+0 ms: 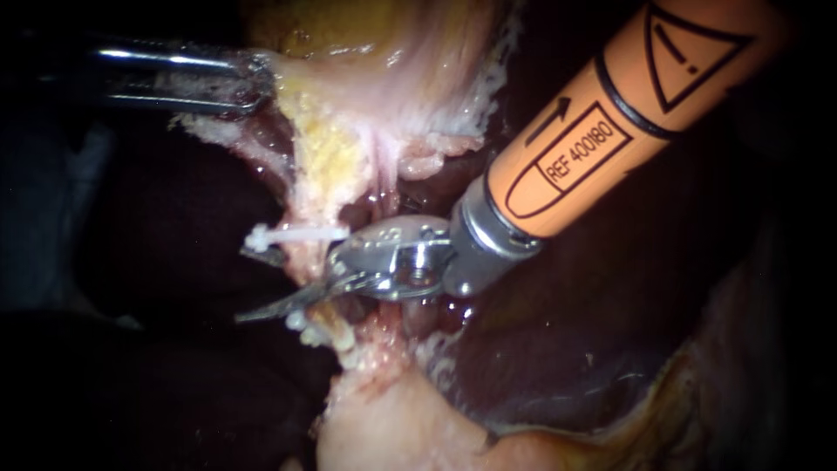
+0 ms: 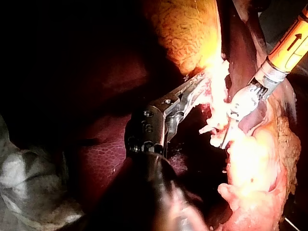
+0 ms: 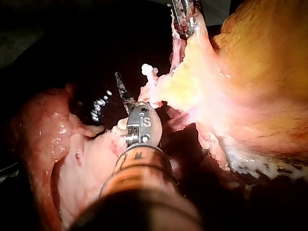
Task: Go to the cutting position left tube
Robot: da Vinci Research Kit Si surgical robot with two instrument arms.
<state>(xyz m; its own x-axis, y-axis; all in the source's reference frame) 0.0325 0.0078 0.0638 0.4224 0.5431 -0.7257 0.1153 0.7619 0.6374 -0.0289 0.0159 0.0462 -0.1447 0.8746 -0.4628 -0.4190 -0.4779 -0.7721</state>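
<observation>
Two instruments are in view. The left instrument [image 1: 248,83], at the upper left of the frame, has its jaws pinched on the edge of the gallbladder [image 1: 366,52]. The right instrument [image 1: 250,286], one orange shaft entering from the upper right, holds its two blades spread around the left tube [image 1: 301,260] at centre frame. One white clip [image 1: 295,235] crosses the tube just above the blades, and a second clip [image 1: 299,321] shows just below. Dark liver [image 1: 610,331] fills the right.
</observation>
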